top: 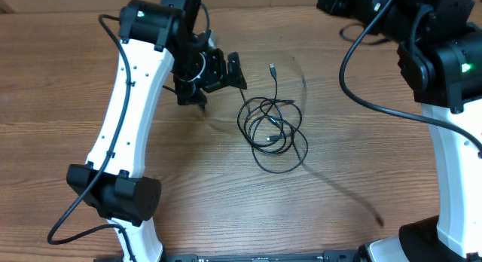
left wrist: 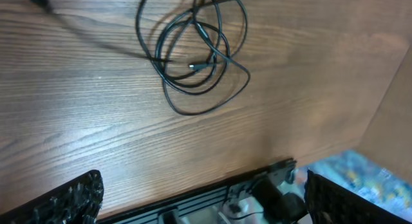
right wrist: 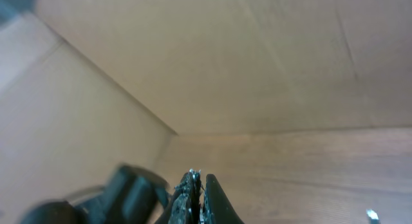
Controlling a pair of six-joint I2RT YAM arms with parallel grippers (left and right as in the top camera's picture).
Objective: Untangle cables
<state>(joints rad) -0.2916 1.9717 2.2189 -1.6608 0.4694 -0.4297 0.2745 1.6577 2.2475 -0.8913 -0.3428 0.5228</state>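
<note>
Cables [top: 271,125] lie mid-tabletop [top: 188,187] as one loose tangle of loops, w/ one plug end poking out toward far side. L fingers [left wrist: 71,198] spread wide, empty, up over tabletop just left of tangle, not touching. Further back, R fingers [right wrist: 217,205] pressed together, nothing betw. them.

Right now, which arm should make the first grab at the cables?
Left. The left gripper is open and close beside the cables, which lie in plain sight of its wrist camera. The right gripper is shut, and its view shows mostly wall.
</note>
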